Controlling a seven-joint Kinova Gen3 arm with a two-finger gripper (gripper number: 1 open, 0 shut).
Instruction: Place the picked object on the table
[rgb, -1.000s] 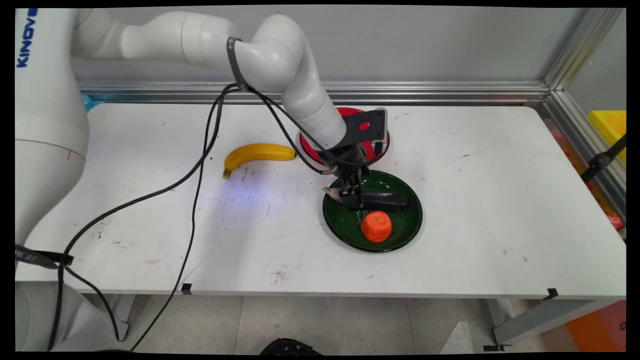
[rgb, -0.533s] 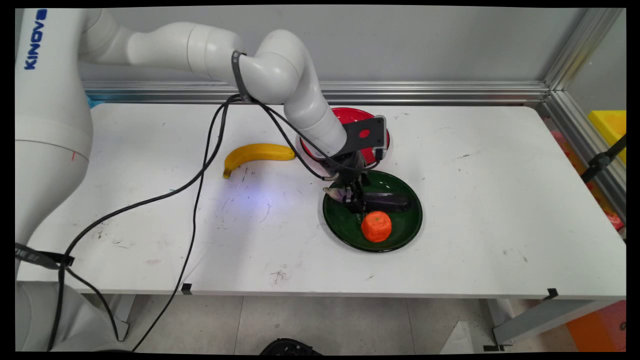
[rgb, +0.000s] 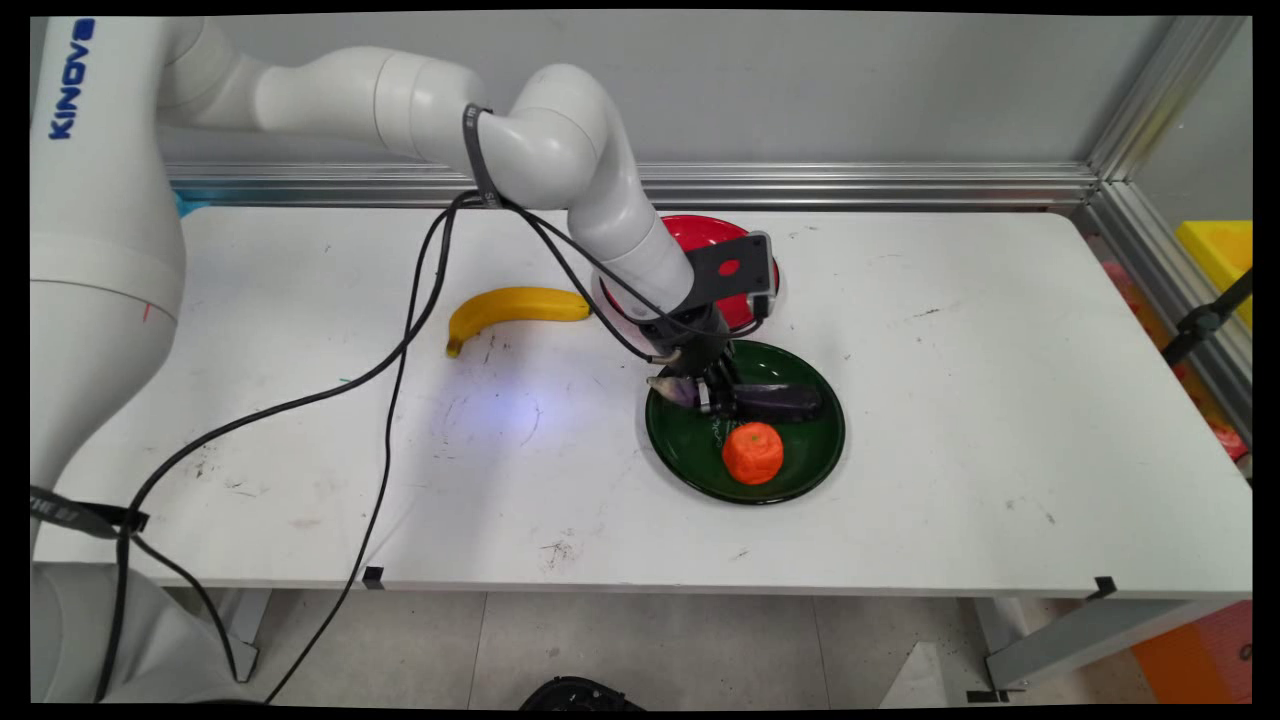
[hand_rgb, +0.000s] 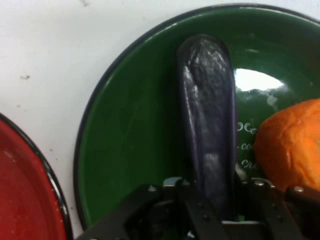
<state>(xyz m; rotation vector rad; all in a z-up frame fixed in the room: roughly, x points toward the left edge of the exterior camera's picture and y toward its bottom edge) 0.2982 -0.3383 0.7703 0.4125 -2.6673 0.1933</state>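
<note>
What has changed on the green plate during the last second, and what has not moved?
The black gripper closed its fingers on the dark purple eggplant's stem end. The eggplant, the orange fruit, the green plate, the red plate and the yellow banana stayed in place.

desk (rgb: 1000, 400): white, scuffed top, black tape tabs on near edge | wall (rgb: 850, 90): plain grey, behind desk | frame (rgb: 900, 185): aluminium rail along desk's far edge and right side | floor (rgb: 650, 650): pale tiles | yellow bin (rgb: 1220, 250): beyond right rail
</note>
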